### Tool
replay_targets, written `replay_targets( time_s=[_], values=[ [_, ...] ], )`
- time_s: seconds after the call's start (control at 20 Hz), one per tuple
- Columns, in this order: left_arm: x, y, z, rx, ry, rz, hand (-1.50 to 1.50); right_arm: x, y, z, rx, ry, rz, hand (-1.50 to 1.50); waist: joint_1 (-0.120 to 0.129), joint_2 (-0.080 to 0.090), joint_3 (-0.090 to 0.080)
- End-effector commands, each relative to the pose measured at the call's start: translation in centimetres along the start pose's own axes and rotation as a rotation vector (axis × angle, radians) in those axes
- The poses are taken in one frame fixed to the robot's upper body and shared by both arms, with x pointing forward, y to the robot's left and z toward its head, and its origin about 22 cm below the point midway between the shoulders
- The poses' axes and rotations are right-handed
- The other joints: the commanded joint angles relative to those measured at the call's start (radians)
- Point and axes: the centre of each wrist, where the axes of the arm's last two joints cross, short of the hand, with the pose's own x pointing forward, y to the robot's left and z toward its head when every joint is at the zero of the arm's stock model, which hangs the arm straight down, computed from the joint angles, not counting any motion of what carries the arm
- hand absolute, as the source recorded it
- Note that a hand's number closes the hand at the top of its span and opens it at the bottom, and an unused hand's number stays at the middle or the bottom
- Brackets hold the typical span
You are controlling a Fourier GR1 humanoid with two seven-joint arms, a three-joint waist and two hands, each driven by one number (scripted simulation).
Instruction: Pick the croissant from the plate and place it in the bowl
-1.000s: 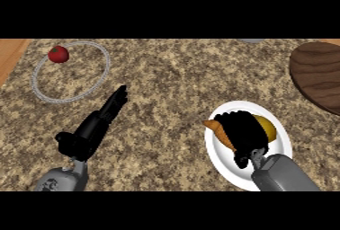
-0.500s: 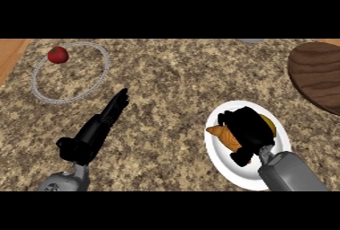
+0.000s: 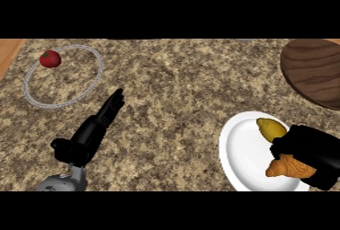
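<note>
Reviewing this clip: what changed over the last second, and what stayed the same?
The right robot hand shifted rightward and lower across the white plate, uncovering a yellow item; its fingers now curl round the croissant, which still lies low over the plate. The left robot hand stayed open on the counter, and the clear bowl with its red fruit did not move.
</note>
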Motion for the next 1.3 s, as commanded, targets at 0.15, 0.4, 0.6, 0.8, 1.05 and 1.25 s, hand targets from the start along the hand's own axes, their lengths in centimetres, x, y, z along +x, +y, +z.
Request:
replay_targets(
  time_s=[0.15, 0.4, 0.6, 0.8, 1.05, 1.25],
  values=[
    [0.1, 0.5, -0.2, -0.018, 0.002, 0.013, 0.00, -6.1, -0.7, 10.1, -0.317, -0.013, 0.024, 1.50, 0.007, 0.003, -0.001],
    [0.5, -0.6, -0.6, -0.007, -0.008, -0.001, 0.00, -8.0, -4.8, 13.7, -0.586, -0.109, -0.194, 1.50, 0.008, -0.002, -0.003],
    [1.0, -0.4, -1.7, -0.038, 0.004, 0.006, 0.00, -9.9, -5.0, 16.4, -0.686, -0.082, -0.380, 1.50, 0.028, 0.007, -0.003],
    [0.5, -1.4, -0.8, -0.058, -0.020, -0.016, 0.00, -12.0, -6.3, 18.4, -0.700, 0.027, -0.444, 1.50, 0.058, 0.009, -0.003],
    [0.6, -0.7, -0.7, -0.055, -0.016, -0.009, 0.00, -14.2, -6.4, 14.0, -0.670, 0.131, -0.301, 1.50, 0.064, 0.010, -0.003],
    [-0.4, -0.4, -0.8, -0.077, -0.021, -0.001, 0.00, -15.8, -8.3, 12.3, -0.806, 0.206, -0.221, 1.50, 0.078, 0.014, -0.002]
  ],
)
